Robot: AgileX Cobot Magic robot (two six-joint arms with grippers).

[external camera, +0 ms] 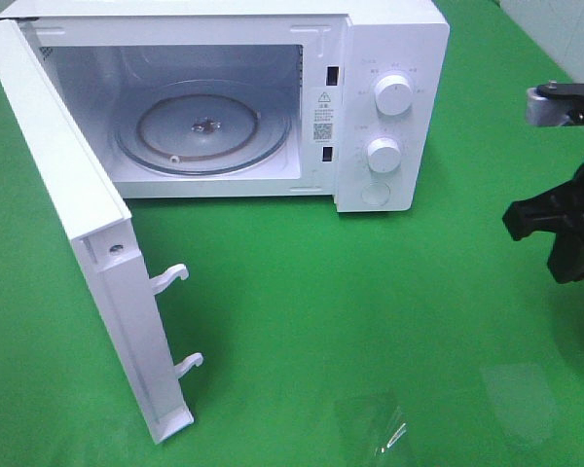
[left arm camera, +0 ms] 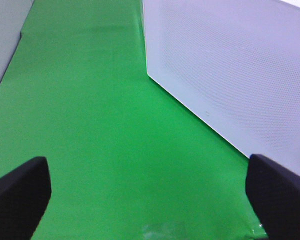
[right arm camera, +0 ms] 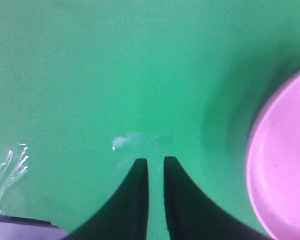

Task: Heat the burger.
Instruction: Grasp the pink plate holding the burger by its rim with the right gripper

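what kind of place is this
Probably a robot test bench, not a real kitchen: a white microwave oven with its door open stands on a plain green table cover, and the right arm's black two-finger gripper hangs over it near a pink round plate.

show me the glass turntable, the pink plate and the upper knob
glass turntable (external camera: pixel 238 131): exterior high view, on the glass beside its hub
pink plate (right arm camera: pixel 282 165): right wrist view, on its inner face
upper knob (external camera: pixel 394 96): exterior high view, on its front face
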